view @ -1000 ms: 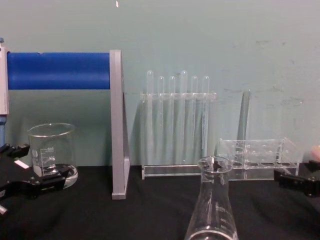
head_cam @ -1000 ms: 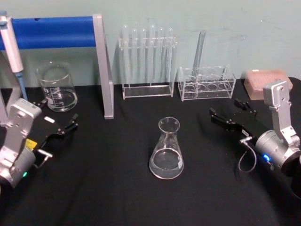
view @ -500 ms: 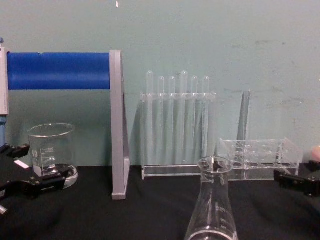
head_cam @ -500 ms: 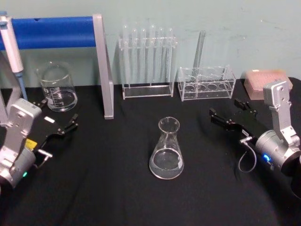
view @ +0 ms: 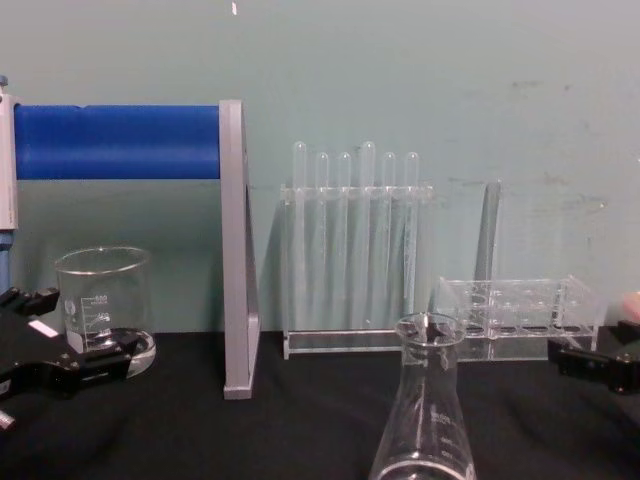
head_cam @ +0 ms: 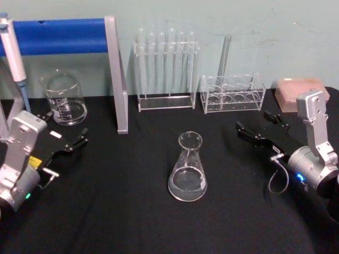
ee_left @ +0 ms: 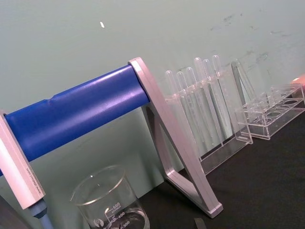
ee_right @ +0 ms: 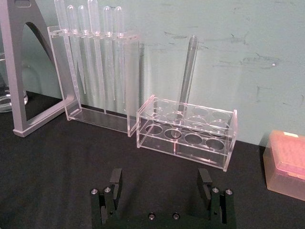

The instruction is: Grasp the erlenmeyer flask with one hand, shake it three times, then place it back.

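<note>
head view: the erlenmeyer flask (head_cam: 187, 168) stands upright on the black cloth of the table (head_cam: 122, 211), a clear glass cone with a wide round base, a narrow neck and a flared rim. it sits between the two pincers and touches neither. the right pincer (head_cam: 256, 129), black and two-fingered on a grey cylindrical wrist with a looped cable, hovers to the flask's right with its fingers spread wide; the flask lies to its left and a little nearer the robot. the left pincer (head_cam: 69, 140) is also black, with a small white label, and its fingers stand apart; the flask is well to its right. just beyond the left pincer stands a squat glass beaker (head_cam: 64, 99) with printed marks. further back, a grey metal stand (head_cam: 116, 74) carries a blue cylindrical bar.

left wrist view: the blue bar (ee_left: 76, 113) is smooth and matte, and the grey stand's leg is flat and angular. the beaker's rounded rim shows beside it.

right wrist view: the right pincer's two black blocky fingers (ee_right: 115, 182) stand wide apart above the dark cloth. ahead of them are a clear acrylic rack (ee_right: 186, 133) with round holes and one tilted tube, and a taller rack of thin test tubes (ee_right: 93, 33).

chest view: the flask's neck and rim rise at the lower middle, the left pincer's dark fingers at the left edge.
</note>
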{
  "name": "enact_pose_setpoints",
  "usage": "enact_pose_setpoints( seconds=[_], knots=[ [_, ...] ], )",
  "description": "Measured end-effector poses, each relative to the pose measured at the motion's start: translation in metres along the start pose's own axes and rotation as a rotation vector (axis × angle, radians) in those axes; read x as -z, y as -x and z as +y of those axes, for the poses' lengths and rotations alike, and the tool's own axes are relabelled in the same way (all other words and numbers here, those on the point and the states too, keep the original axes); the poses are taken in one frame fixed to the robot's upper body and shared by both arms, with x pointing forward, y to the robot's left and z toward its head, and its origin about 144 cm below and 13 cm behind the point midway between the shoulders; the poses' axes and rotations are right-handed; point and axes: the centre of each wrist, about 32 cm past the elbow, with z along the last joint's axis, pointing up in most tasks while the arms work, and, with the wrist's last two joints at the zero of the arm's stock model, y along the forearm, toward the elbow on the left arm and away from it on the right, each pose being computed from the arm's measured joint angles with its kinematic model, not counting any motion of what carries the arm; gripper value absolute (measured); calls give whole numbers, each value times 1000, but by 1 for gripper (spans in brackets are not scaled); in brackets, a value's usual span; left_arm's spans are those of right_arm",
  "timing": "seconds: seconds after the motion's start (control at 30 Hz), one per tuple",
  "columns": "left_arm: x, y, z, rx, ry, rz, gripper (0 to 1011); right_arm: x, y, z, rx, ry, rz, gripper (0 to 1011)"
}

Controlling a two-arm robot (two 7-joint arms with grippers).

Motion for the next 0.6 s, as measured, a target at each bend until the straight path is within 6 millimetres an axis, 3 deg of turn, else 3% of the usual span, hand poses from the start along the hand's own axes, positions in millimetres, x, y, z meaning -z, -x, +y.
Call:
enact_pose_setpoints(
  seconds=[0.6],
  knots=[
    [0,0,0,0,0,0,1001,0,0,0,0,0,0,1000]
  ],
)
